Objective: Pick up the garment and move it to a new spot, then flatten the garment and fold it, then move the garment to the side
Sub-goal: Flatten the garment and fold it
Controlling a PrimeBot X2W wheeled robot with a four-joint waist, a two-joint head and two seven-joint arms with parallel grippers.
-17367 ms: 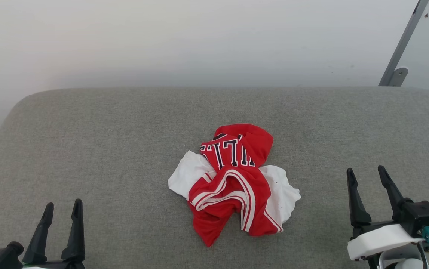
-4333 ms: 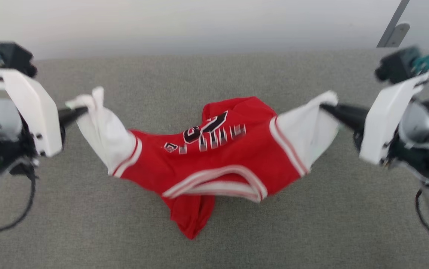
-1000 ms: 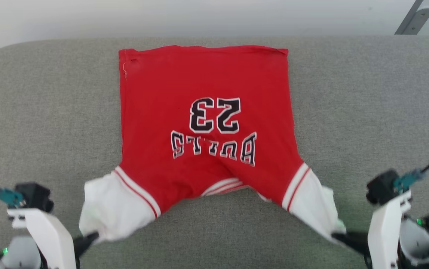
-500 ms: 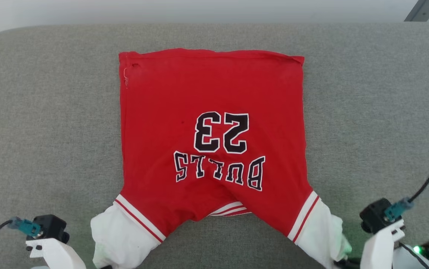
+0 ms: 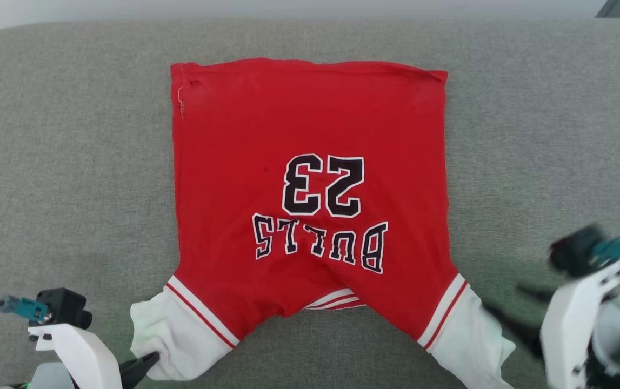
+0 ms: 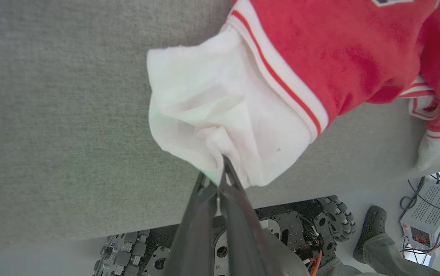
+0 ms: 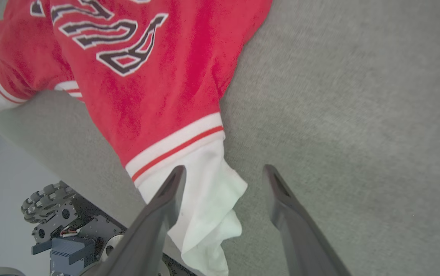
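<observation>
**A:** Roughly half the job looks done to me. What do the grippers have, starting at the near edge?

**B:** Nearest, at seven o'clock, the left gripper (image 5: 150, 359) has its jaws pinched tight on the tip of the white left sleeve (image 5: 164, 335), and the cloth bunches there. At five o'clock the right gripper (image 7: 223, 170) has its jaws spread wide and holds nothing. The right sleeve (image 7: 204, 199) lies slack under its fingers and seems to droop over the table's near edge.

**A:** And the shirt?

**B:** The shirt (image 5: 310, 162) lies spread in the middle of the grey table (image 5: 45, 135). Its collar is toward six o'clock, so the lettering (image 5: 320, 246) and the number 23 (image 5: 323, 185) read upside down to the robot. The hem (image 5: 310, 64) runs straight across at twelve o'clock. The red body is flat with hardly a wrinkle.

**A:** So I judge it placed at its spot and mostly flattened.

**B:** Mostly. Both sleeves are crumpled and angle out toward five and seven o'clock, and the cloth puckers near the collar. No fold is made yet. That leaves smoothing the sleeves, folding, and moving the shirt to the side.
</observation>
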